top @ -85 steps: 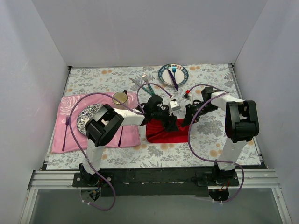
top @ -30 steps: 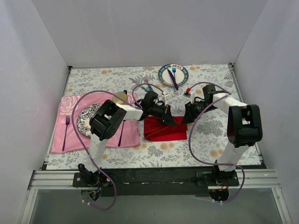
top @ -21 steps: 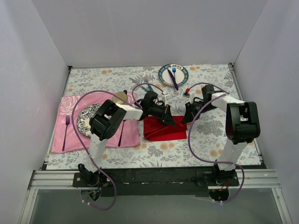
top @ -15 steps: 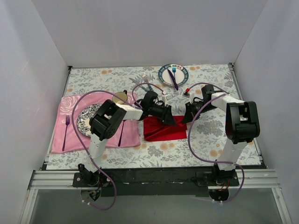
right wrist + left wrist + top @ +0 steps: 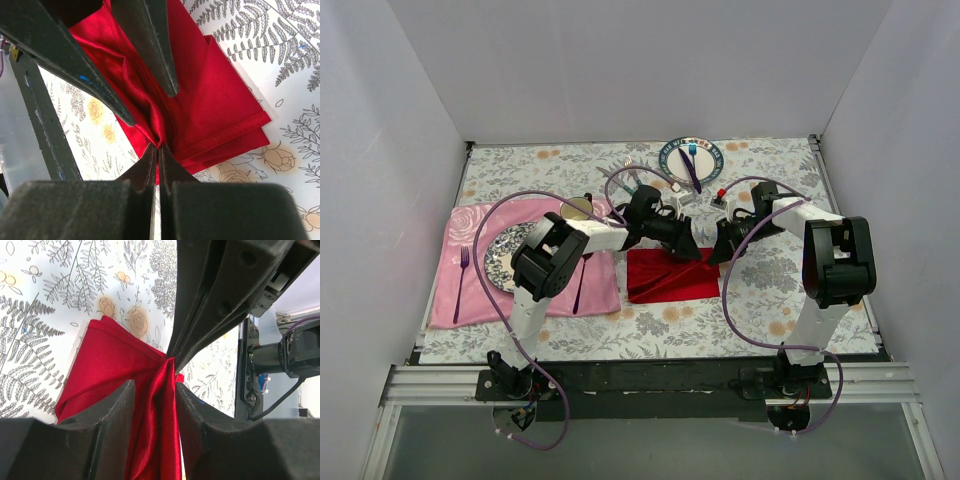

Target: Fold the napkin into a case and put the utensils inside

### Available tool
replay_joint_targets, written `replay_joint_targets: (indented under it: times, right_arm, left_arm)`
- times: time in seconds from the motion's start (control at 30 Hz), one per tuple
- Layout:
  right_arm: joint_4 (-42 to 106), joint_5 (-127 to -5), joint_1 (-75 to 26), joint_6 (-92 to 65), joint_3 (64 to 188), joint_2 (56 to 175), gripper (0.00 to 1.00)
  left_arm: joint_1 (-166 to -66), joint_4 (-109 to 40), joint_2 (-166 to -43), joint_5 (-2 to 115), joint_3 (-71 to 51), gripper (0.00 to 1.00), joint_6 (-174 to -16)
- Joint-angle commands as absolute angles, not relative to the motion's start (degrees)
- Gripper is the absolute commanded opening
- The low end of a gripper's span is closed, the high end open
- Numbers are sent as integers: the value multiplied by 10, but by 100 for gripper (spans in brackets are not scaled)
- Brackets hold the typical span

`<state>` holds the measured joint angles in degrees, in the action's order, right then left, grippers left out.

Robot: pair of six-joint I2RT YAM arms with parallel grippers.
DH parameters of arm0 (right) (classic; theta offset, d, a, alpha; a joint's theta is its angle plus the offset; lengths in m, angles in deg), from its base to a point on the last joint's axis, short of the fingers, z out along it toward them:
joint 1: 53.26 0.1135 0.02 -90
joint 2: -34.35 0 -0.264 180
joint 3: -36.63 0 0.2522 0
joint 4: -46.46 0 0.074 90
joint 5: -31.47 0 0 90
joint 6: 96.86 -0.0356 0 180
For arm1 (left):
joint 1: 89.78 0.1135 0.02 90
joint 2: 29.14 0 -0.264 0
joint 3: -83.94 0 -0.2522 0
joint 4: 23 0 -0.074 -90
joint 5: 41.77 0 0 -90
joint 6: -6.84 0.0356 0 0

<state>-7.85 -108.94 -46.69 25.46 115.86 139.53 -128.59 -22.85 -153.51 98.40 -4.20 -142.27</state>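
The red napkin [image 5: 670, 280] lies folded on the flowered tablecloth in the middle, with one fold pulled up into a ridge at its far right corner. My right gripper [image 5: 716, 252] is shut on that ridge; in the right wrist view its tips [image 5: 159, 147] pinch the cloth [image 5: 210, 100]. My left gripper [image 5: 692, 250] meets it from the left and stands open, the raised fold [image 5: 155, 405] running loosely between its fingers. The teal-handled utensils [image 5: 632, 176] lie behind the left arm, partly hidden by it and its cable.
A pink placemat [image 5: 460, 290] at the left carries a patterned plate [image 5: 505, 255], a purple fork [image 5: 463, 270] and a purple utensil [image 5: 578, 290]; a cup [image 5: 577, 208] stands at its far corner. A round plate [image 5: 672, 160] with blue and purple cutlery sits at the back.
My right gripper has shut on the napkin's raised fold. My left gripper, open wider before, has closed partway and shifted slightly toward the back.
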Motion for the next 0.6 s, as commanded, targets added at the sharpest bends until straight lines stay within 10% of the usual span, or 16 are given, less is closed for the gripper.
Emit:
replay_joint_targets:
  times: [0.0,0.47,0.57]
  right_arm:
    - [-91,-1112,-463,265,1182,1397,1]
    - [-97,-1108,-464,263,1194,1410,1]
    - [-95,-1105,-464,260,1193,1410,1]
  left_arm:
    - [-1289,-241,-1532,989,-30,38,-1409]
    - [-1296,-282,-1523,991,-39,42,-1377]
    - [-1295,-289,-1517,993,-42,24,-1381]
